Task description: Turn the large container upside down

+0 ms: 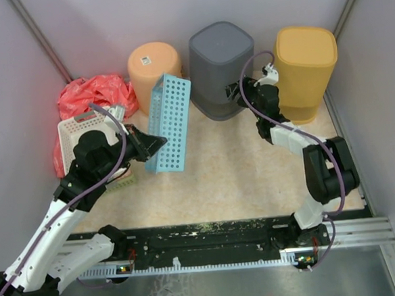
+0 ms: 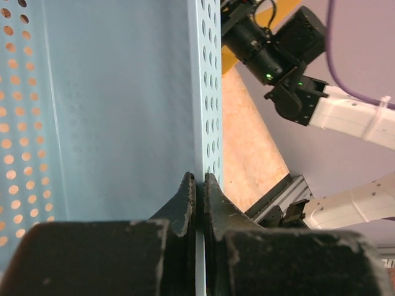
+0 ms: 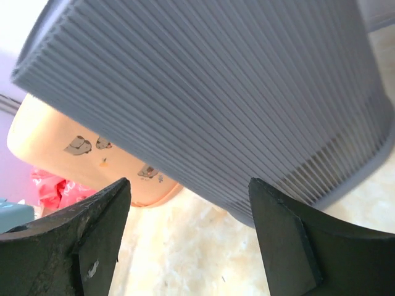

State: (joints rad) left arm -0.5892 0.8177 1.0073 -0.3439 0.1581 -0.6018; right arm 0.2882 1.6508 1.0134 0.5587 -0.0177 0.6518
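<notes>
Left hand: shut tight on one wall of the blue basket.
Blue basket: tipped up on its side, left of the table's middle, in front of the orange bin.
Right hand: wide apart, holding nothing, just beside the grey bin.
Grey bin: mouth down at the far edge, between the orange bin and the yellow bin.

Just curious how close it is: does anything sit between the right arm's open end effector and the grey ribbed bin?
Nothing visible. The right end effector faces the grey ribbed bin directly, jaws open. The blue perforated basket, pinched by the left end effector, stands off to the side.
</notes>
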